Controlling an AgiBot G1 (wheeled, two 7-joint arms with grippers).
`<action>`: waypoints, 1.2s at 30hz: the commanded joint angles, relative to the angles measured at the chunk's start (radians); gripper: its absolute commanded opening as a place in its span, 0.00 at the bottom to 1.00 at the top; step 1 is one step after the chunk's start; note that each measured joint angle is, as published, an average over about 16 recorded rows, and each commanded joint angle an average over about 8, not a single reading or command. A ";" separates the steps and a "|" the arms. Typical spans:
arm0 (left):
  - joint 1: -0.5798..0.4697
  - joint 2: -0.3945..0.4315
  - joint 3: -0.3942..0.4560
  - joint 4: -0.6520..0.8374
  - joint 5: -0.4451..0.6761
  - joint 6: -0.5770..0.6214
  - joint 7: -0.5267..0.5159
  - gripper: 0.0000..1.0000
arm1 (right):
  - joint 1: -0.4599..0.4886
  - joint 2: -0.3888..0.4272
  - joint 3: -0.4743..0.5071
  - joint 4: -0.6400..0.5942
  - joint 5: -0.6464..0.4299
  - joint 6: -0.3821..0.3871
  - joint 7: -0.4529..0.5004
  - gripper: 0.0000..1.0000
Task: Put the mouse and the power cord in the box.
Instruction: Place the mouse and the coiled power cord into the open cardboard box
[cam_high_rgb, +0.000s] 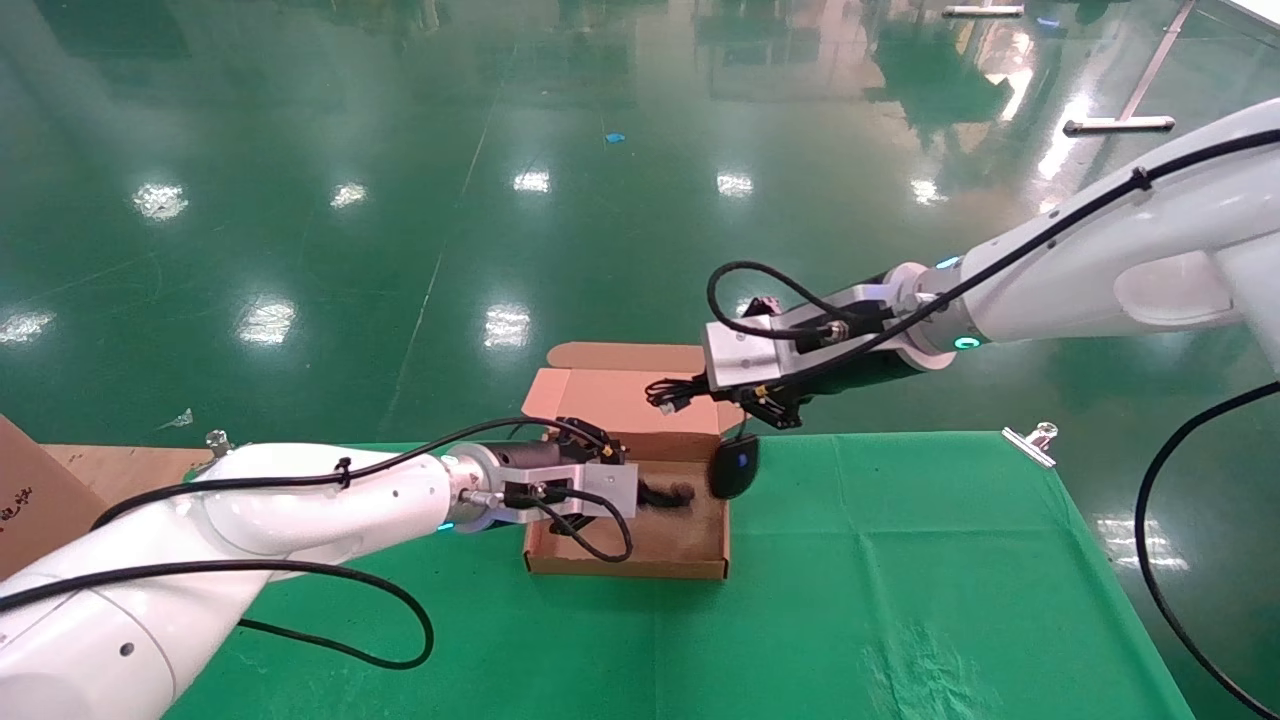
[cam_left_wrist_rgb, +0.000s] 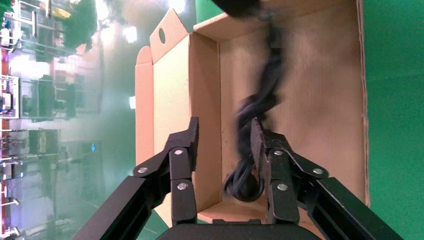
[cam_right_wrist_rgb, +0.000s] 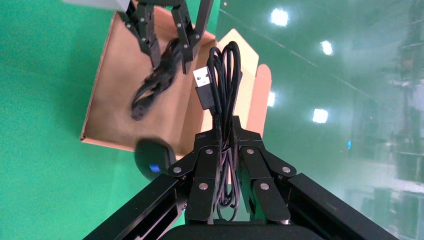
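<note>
The brown box (cam_high_rgb: 680, 545) stands open on the green table, its lid (cam_high_rgb: 620, 385) tilted up at the back. The black power cord (cam_high_rgb: 665, 494) lies inside it; in the left wrist view the power cord (cam_left_wrist_rgb: 260, 105) is blurred on the box (cam_left_wrist_rgb: 325, 100) floor, beside one finger (cam_left_wrist_rgb: 257, 142). My left gripper (cam_high_rgb: 640, 492) (cam_left_wrist_rgb: 222, 130) hovers open over the box. My right gripper (cam_high_rgb: 760, 405) (cam_right_wrist_rgb: 226, 127) is shut on the mouse's thin coiled cable (cam_right_wrist_rgb: 225, 65). The black mouse (cam_high_rgb: 733, 466) (cam_right_wrist_rgb: 152, 160) dangles below it at the box's right wall.
The table is covered in green cloth (cam_high_rgb: 900, 580). A metal clip (cam_high_rgb: 1030, 440) holds the cloth at the far right corner, and another clip (cam_high_rgb: 215, 440) sits far left. A cardboard piece (cam_high_rgb: 20, 500) stands at the left edge. Glossy green floor lies beyond the table.
</note>
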 joint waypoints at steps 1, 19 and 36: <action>-0.001 0.000 0.013 -0.001 -0.006 -0.004 0.004 1.00 | 0.002 -0.001 -0.001 0.008 0.004 0.002 0.003 0.00; -0.079 -0.075 -0.032 0.198 -0.149 -0.002 0.030 1.00 | -0.099 -0.018 -0.111 0.213 0.056 0.161 0.097 0.00; -0.073 -0.150 -0.103 0.276 -0.243 0.066 0.193 1.00 | -0.207 -0.019 -0.313 0.333 0.130 0.325 0.172 0.92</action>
